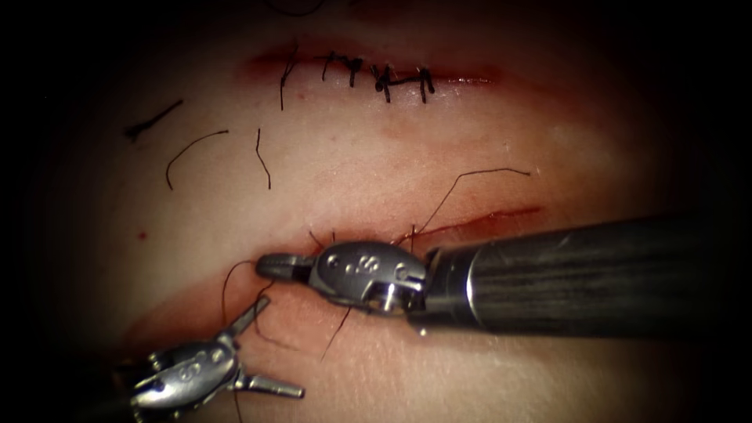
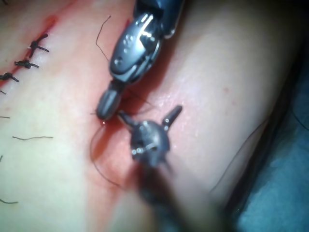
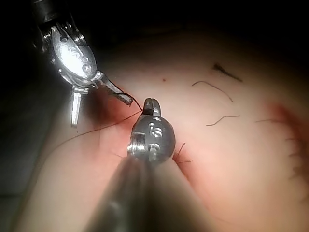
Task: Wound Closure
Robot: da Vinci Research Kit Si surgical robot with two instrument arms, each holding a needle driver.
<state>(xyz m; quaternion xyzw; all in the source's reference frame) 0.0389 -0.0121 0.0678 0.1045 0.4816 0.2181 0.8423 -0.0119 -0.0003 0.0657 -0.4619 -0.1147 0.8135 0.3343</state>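
Right gripper (image 1: 274, 266) clamped shut at the lower cut (image 1: 470, 223) of the tissue (image 1: 392, 157), apparently pinching thread (image 1: 227, 286). Left gripper (image 1: 258, 345) spread wide, holding nothing, just below and left, one jaw tip nearest the thread loop. No needle made out.

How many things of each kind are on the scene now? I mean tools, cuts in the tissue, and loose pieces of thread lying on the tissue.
Tools: 2 (left tool, right tool)
Cuts in the tissue: 2 (stitched cut, open cut)
Loose thread pieces: 3 ()
Total: 7
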